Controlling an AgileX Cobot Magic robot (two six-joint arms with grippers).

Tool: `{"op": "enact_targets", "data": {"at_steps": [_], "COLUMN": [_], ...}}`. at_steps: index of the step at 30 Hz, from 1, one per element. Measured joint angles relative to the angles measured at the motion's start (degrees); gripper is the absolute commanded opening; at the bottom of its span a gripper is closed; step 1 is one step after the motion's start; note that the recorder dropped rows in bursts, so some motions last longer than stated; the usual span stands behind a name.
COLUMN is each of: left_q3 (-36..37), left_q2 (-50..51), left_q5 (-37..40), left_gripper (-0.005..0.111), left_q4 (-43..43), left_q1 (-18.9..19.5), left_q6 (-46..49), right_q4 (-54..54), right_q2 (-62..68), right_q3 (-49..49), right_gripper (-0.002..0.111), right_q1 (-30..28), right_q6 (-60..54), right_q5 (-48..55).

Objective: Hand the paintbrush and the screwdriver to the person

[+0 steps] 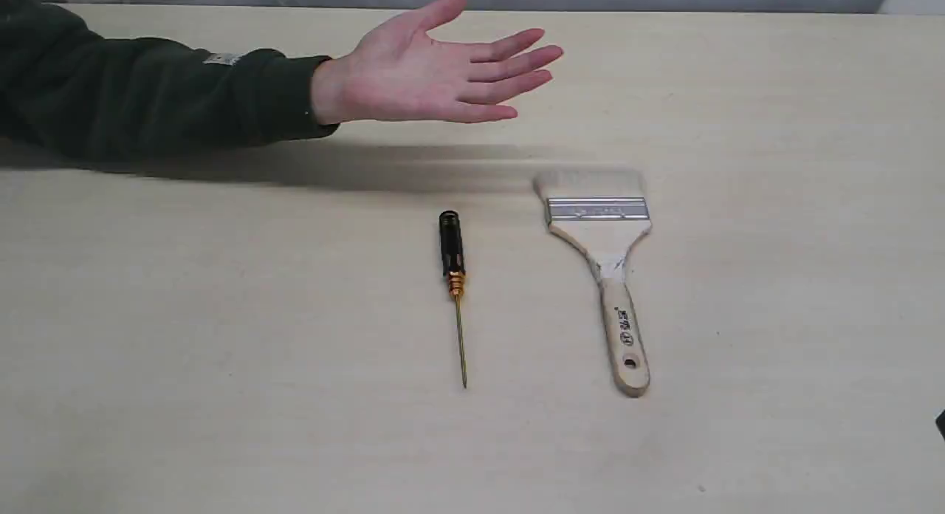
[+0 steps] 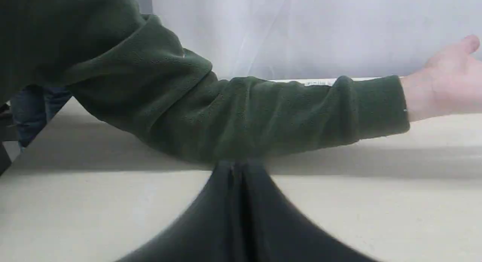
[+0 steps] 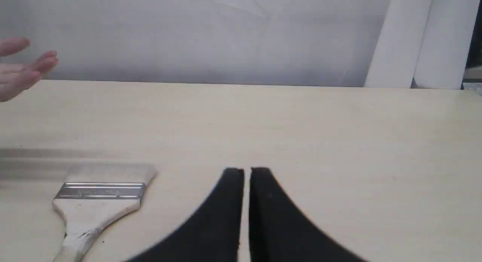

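Observation:
The paintbrush [image 1: 602, 241] lies flat on the table right of centre, bristles toward the far side, handle toward the near edge; it also shows in the right wrist view [image 3: 98, 196]. The screwdriver [image 1: 452, 266] lies to its left, black handle far, thin shaft near. The person's open hand [image 1: 435, 74] hovers palm-up over the far part of the table, dark green sleeve [image 1: 148, 93] reaching in from the left. My left gripper [image 2: 237, 165] is shut and empty, just in front of the sleeve [image 2: 244, 115]. My right gripper [image 3: 246, 171] is shut and empty, beside the paintbrush and apart from it.
The pale wooden table [image 1: 221, 351] carries only the two tools. A white curtain [image 3: 226, 32] hangs behind the far edge. A small dark bit of the right arm [image 1: 940, 424] shows at the right border of the exterior view.

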Motion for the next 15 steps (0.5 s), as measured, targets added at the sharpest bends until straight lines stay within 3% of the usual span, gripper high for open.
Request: {"op": "enact_targets", "data": {"at_steps": [15], "left_q3": [0.0], "left_q2": [0.0], "left_q5": [0.0], "left_gripper": [0.000], "left_q4": [0.0], "left_q1": [0.0], "left_q6": [0.0], "right_q4": [0.0], "right_q2": [0.0], "right_q3": [0.0], "right_gripper": [0.004], "right_q1": [0.0], "right_q6": [0.0], "right_q5": [-4.3]}}
